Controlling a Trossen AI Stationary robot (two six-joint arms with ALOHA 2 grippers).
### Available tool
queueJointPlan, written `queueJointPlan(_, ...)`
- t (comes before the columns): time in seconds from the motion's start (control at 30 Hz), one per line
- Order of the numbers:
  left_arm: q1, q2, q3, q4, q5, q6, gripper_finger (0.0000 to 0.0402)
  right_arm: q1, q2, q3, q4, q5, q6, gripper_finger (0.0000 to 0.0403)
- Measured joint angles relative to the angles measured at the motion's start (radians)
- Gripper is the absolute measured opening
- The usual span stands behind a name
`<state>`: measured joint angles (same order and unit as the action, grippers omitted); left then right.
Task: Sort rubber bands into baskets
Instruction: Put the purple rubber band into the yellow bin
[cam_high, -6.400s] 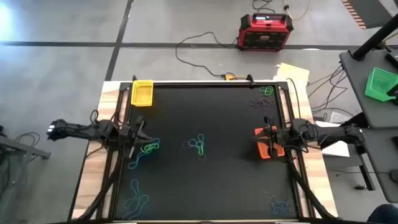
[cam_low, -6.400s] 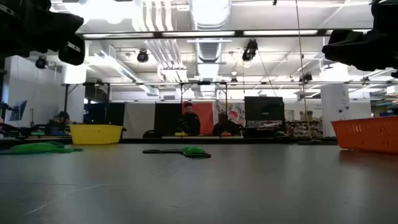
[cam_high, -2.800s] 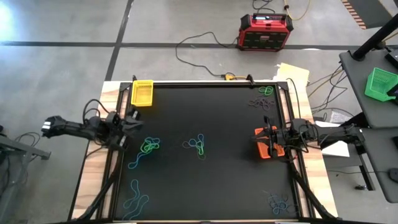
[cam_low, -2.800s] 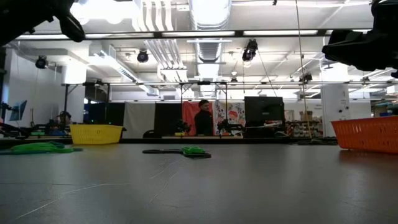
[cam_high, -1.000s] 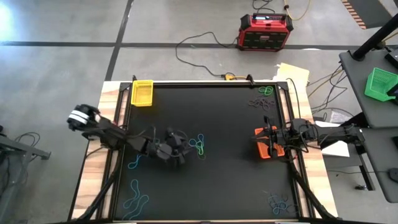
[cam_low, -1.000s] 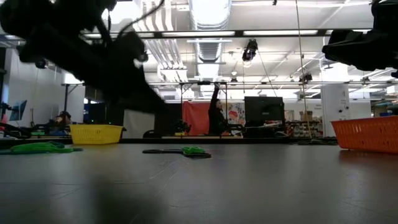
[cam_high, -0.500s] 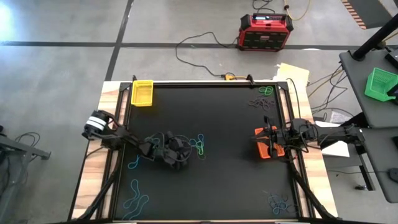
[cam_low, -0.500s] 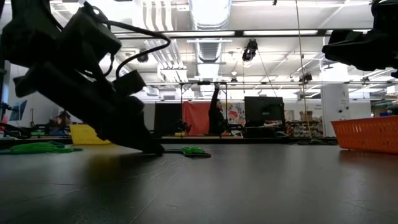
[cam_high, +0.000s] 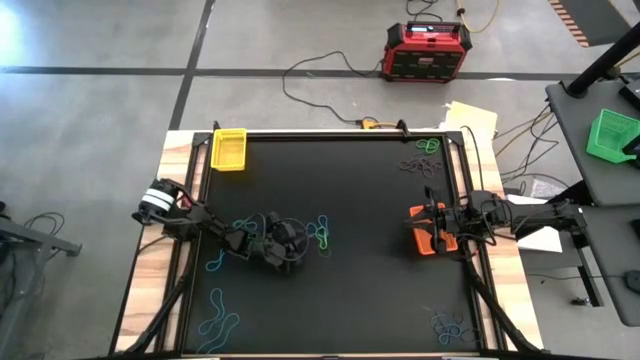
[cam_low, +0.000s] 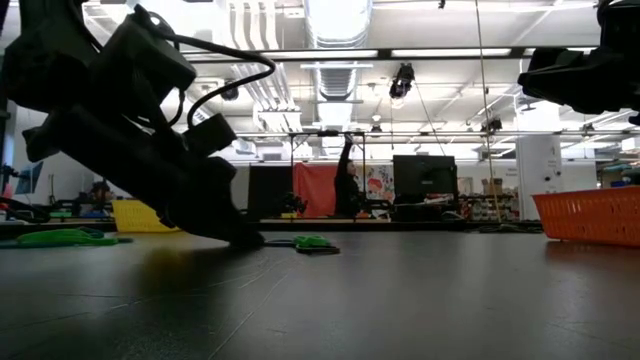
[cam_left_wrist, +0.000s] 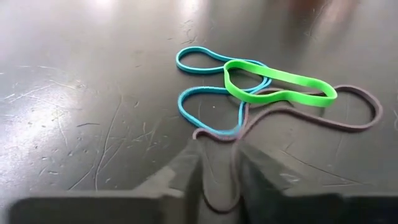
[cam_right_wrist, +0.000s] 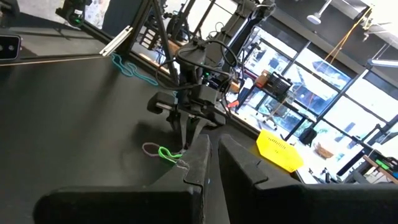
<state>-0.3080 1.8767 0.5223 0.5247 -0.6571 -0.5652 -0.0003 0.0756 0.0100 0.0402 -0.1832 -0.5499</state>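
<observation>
- bands lay in a small tangle mid-bench, just ahead of the left end effector: a bent blue loop, a green loop over it, and a purple loop trailing out to one side.
- in the left wrist view the fingers stood down at the bench with only a narrow gap between them, and a strand of the purple loop ran through that gap; whether they had it pinched could not be told.
- judged as goods to handle, these were featherweight, limp and stretchy, lying flat on the bench; a pinch had to reach the surface to catch a strand at all.
- judged the best hold was a free stretch of the purple loop away from the crossings, since the loops overlapped and a lift might drag the green or blue ones along.
- the right end effector, fingers drawn together and empty, waited at the right edge by the orange basket.
- the yellow basket sat at the far left corner; other bands lay scattered near the corners.
</observation>
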Motion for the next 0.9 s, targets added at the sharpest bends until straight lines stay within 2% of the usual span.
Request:
queueJointPlan(0.07,0.000,0.000,0.000,0.000,0.002,0.002,0.0023,0.000,0.000,0.000,0.000,0.000,0.000,0.0029)
queueJointPlan(0.13,0.001,-0.002,-0.001,0.000,0.015,-0.007,0.0008,0.000,0.000,0.000,0.000,0.000,0.000,0.0029)
queueJointPlan(0.27,-0.013,-0.030,0.006,-0.027,0.029,-0.039,0.0003,0.000,0.000,0.000,0.000,0.000,0.000,0.0029)
queueJointPlan(0.43,-0.029,-0.138,0.017,-0.088,0.086,0.022,0.0000,0.000,0.000,0.000,0.000,0.000,0.000,0.0029)
queueJointPlan(0.9,-0.029,-0.488,0.036,-0.180,0.045,0.189,0.0000,0.000,0.000,0.000,0.000,0.000,0.000,0.0029)
